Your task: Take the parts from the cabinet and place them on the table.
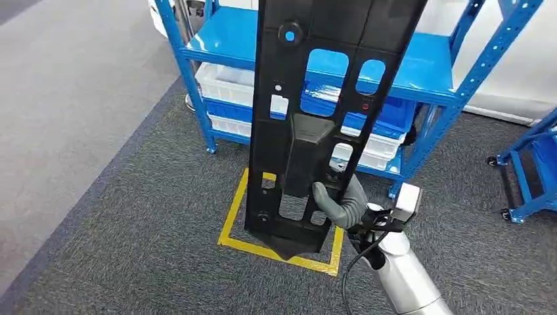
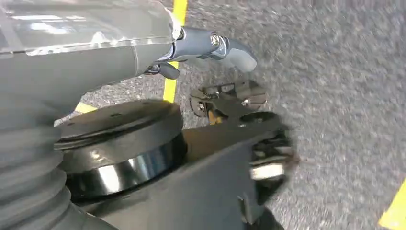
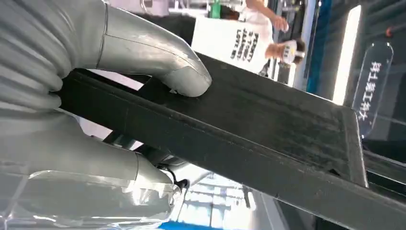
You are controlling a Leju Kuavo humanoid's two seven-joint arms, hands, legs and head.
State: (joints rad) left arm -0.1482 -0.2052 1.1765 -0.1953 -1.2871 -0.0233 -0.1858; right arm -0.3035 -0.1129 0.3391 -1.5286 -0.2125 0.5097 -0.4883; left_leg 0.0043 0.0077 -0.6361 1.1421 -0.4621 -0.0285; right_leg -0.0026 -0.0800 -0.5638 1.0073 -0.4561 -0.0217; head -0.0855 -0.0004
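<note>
Black part [image 1: 328, 98] over grey carpet [image 1: 151, 216]

We're getting bright, even light in the head view. The left wrist view is blurring, with glare streaking the hand covers.

- I count one long black panel [image 1: 315, 118].
- Two robot hands: right hand [image 1: 341, 205], left hand [image 2: 210, 48].
- Two blue racks: one ahead [image 1: 420, 65], one at the right edge [image 1: 525, 164].
- One yellow floor square [image 1: 230, 226].
- One person [image 3: 282, 45] behind.

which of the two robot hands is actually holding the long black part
The right hand: it grips the black part near its lower end. The left hand hangs over the carpet holding nothing.
</note>
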